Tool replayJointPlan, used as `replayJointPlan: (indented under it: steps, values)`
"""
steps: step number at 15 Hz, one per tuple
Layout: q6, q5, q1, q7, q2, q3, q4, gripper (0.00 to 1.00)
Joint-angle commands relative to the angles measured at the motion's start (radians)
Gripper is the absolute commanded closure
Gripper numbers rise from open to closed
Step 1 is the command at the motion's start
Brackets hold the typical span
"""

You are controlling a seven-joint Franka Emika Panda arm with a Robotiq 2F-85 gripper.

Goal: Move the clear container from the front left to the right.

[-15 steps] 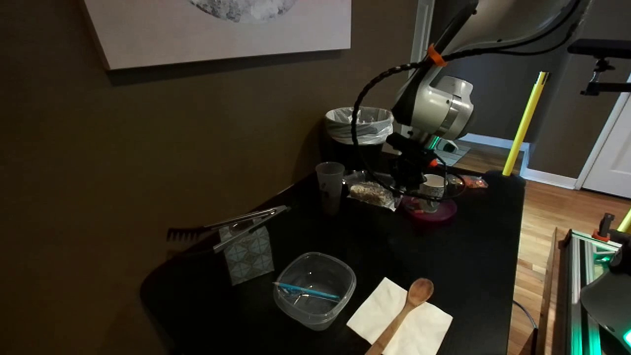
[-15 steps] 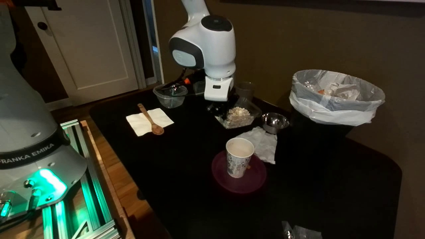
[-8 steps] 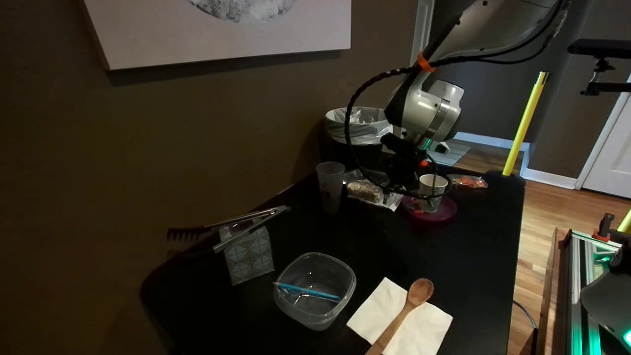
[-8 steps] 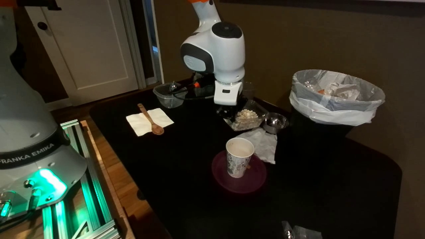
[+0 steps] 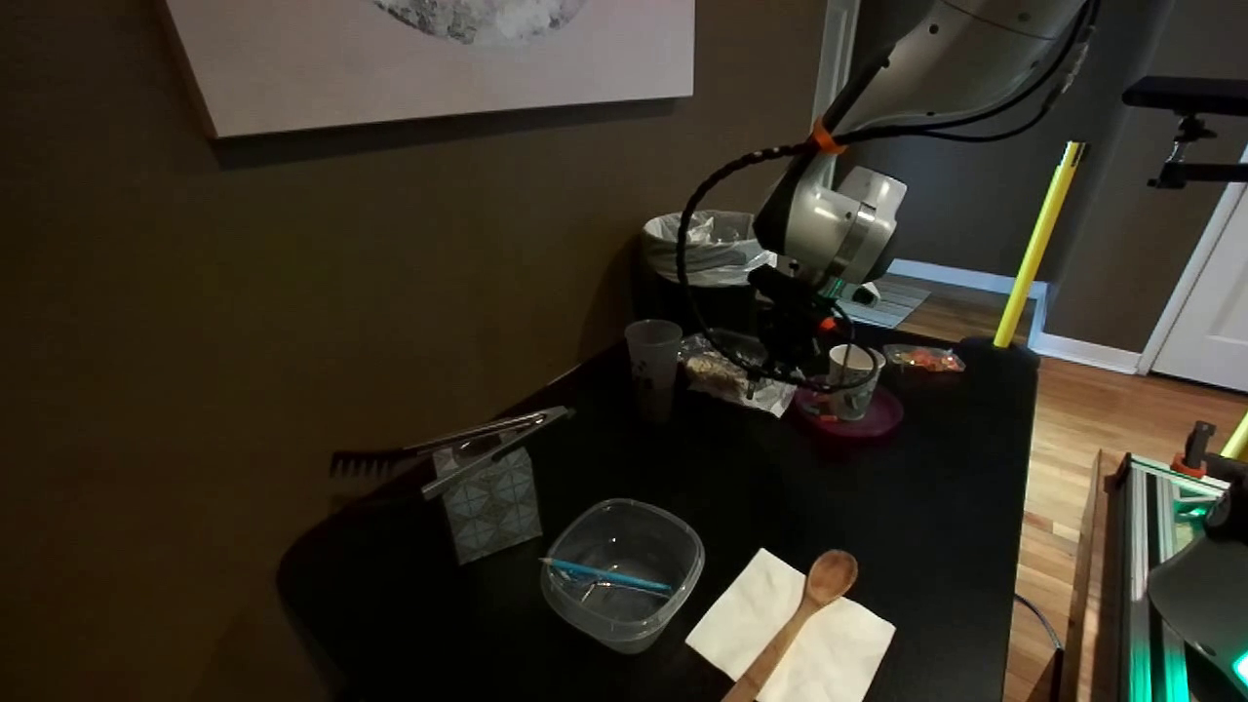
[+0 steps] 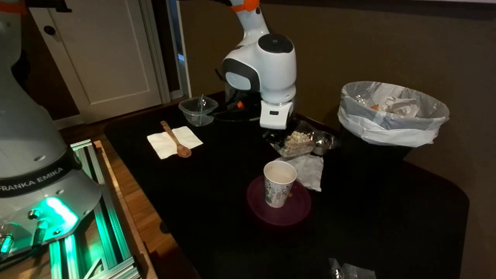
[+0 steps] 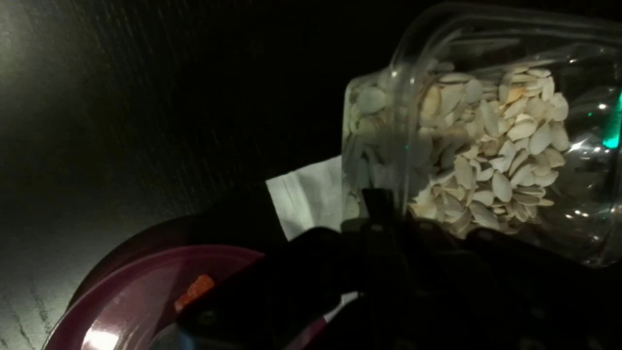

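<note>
In the wrist view, the gripper [image 7: 391,209] pinches the wall of a clear seed container [image 7: 407,112], which extends toward two o'clock. In an exterior view, at the gripper's seven o'clock, a clear tub [image 5: 616,622] holds a slim blue item [image 5: 606,575].

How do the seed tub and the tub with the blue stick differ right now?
The seed tub holds pale seeds; the other tub holds a slim blue stick. The seed tub looks gripped at its wall by the pincer; the other tub stands apart from it. Both are clear, squarish, round-cornered.
</note>
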Motion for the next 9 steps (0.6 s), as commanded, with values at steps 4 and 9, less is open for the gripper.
replayJointPlan:
  steps: [4,9]
  values:
    - [0.009,0.022,-0.042,-0.051,0.070,0.018,0.080,0.99]
    - [-0.010,-0.007,-0.055,-0.138,0.100,0.025,0.124,0.99]
